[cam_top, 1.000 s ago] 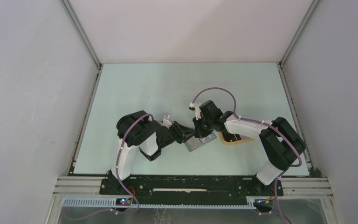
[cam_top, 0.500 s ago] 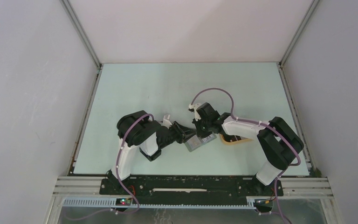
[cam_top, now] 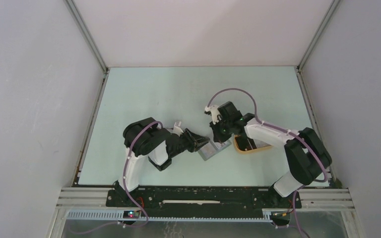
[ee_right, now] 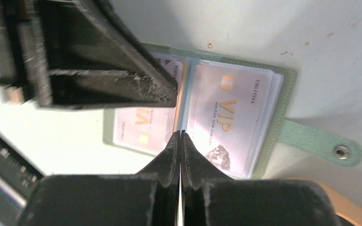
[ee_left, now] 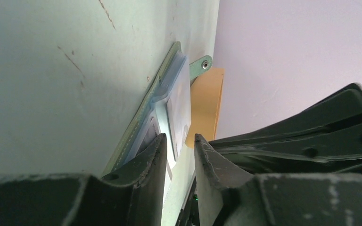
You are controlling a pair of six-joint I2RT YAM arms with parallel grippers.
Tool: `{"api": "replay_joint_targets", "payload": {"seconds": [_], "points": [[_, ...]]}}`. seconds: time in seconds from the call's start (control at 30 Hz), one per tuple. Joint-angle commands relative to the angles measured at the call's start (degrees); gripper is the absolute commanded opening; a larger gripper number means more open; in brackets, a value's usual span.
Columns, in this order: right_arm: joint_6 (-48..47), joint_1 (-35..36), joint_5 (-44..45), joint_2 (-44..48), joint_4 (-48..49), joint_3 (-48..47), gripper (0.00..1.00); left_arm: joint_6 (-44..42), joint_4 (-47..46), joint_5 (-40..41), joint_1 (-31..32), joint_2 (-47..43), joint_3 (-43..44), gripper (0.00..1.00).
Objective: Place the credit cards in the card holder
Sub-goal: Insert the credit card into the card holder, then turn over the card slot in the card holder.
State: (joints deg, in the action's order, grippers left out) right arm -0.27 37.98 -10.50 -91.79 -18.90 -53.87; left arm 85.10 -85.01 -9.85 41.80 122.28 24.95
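Note:
The grey-green card holder point(cam_top: 209, 151) lies open on the table between my two grippers. In the right wrist view it point(ee_right: 288, 94) shows two pale cards in clear sleeves, one on the right half point(ee_right: 226, 117) and one on the left point(ee_right: 139, 129). My left gripper point(cam_top: 202, 144) is open by a narrow gap, and one of its fingers point(ee_right: 122, 89) rests on the holder's left half. My right gripper point(ee_right: 180, 134) is shut and empty, hovering just above the holder's centre fold. In the left wrist view the holder point(ee_left: 143, 117) appears edge-on beyond my left gripper point(ee_left: 179, 141). Black cards are in view in the tray.
A tan-yellow oval tray point(cam_top: 252, 147) sits right of the holder, partly under the right arm; it also shows in the left wrist view point(ee_left: 206, 103). The holder's snap strap point(ee_right: 320, 143) points toward the tray. The right arm point(ee_left: 311, 132) is close beside the left gripper.
My right gripper has moved slightly up and to the right, still over the holder. The left gripper and the holder have stayed in place.

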Motion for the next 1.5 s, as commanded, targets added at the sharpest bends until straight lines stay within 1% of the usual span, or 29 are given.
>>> {"api": "replay_joint_targets", "payload": {"seconds": [0.0, 0.13, 0.2, 0.3, 0.33, 0.37, 0.53, 0.6, 0.67, 0.7, 0.83, 0.87, 0.93, 0.97, 1.07, 1.1, 1.23, 1.27, 1.33, 1.47], "points": [[-13.3, -6.1, -17.6, 5.9, -9.0, -5.2, 0.03, -5.5, 3.9, 0.2, -0.4, -4.8, -2.0, 0.33], [-15.9, -12.5, -25.4, 9.6, -11.4, -5.5, 0.22, -9.8, 4.1, 1.3, -0.5, -10.4, -5.0, 0.34], [-16.4, -14.9, -29.4, 11.0, -12.0, -5.5, 0.28, -12.0, 4.3, 2.5, -0.4, -13.5, -6.9, 0.34], [-17.0, -16.7, -34.5, 11.3, -12.6, -5.4, 0.44, -15.7, 4.9, 3.9, -0.4, -18.7, -10.0, 0.35], [-17.0, -16.9, -35.4, 10.8, -12.6, -5.4, 0.48, -16.9, 5.1, 4.4, -0.5, -20.4, -11.0, 0.35], [-16.9, -16.9, -35.9, 10.2, -12.8, -5.6, 0.50, -17.9, 5.5, 4.9, -0.4, -22.3, -12.0, 0.35], [-15.7, -16.9, -33.9, 5.1, -14.6, -8.3, 0.51, -23.3, 10.3, 6.6, -0.3, -31.5, -16.2, 0.37], [-15.4, -16.8, -32.5, 3.2, -15.1, -9.1, 0.52, -25.5, 15.8, 7.2, -0.1, -36.1, -16.7, 0.37], [-15.3, -16.7, -31.4, 1.2, -15.6, -9.9, 0.52, -29.3, 24.4, 8.4, 1.0, -42.9, -15.6, 0.38], [-15.1, -16.7, -30.6, 0.2, -15.7, -10.1, 0.52, -31.4, 30.7, 9.4, 2.0, -46.3, -14.5, 0.40], [-14.9, -16.3, -27.3, -2.1, -15.7, -11.0, 0.53, -42.4, 60.9, 23.2, 8.5, -59.1, -6.0, 0.49], [-14.7, -16.3, -26.8, -2.7, -15.7, -11.1, 0.53, -45.0, 65.7, 27.2, 9.7, -61.4, -3.8, 0.50], [-14.5, -16.2, -25.8, -4.1, -15.9, -11.5, 0.53, -47.3, 71.3, 30.4, 10.8, -65.4, -2.8, 0.51], [-14.5, -16.3, -25.5, -4.8, -16.1, -11.7, 0.53, -48.0, 72.6, 31.4, 10.9, -67.5, -3.1, 0.52], [-14.4, -16.3, -24.6, -6.4, -16.6, -12.3, 0.55, -48.5, 73.9, 34.0, 11.1, -73.5, -5.5, 0.60], [-14.4, -16.3, -24.5, -6.7, -16.6, -12.5, 0.55, -48.0, 74.2, 34.9, 11.0, -75.4, -6.5, 0.66], [-14.1, -16.5, -24.6, -8.2, -16.5, -12.4, 0.55, -45.3, 70.4, 38.1, 11.0, -84.1, -12.2, 0.98], [-14.1, -16.5, -24.6, -8.7, -16.7, -12.5, 0.55, -44.2, 69.8, 38.9, 10.9, -86.1, -13.4, 1.00], [-14.1, -16.5, -24.6, -9.6, -17.0, -12.9, 0.55, -42.3, 69.6, 40.4, 10.8, -90.2, -15.8, 1.00], [-14.1, -16.5, -24.2, -10.7, -17.1, -12.9, 0.55, -42.4, 67.5, 39.0, 10.7, -97.0, -20.0, 1.00]]}}
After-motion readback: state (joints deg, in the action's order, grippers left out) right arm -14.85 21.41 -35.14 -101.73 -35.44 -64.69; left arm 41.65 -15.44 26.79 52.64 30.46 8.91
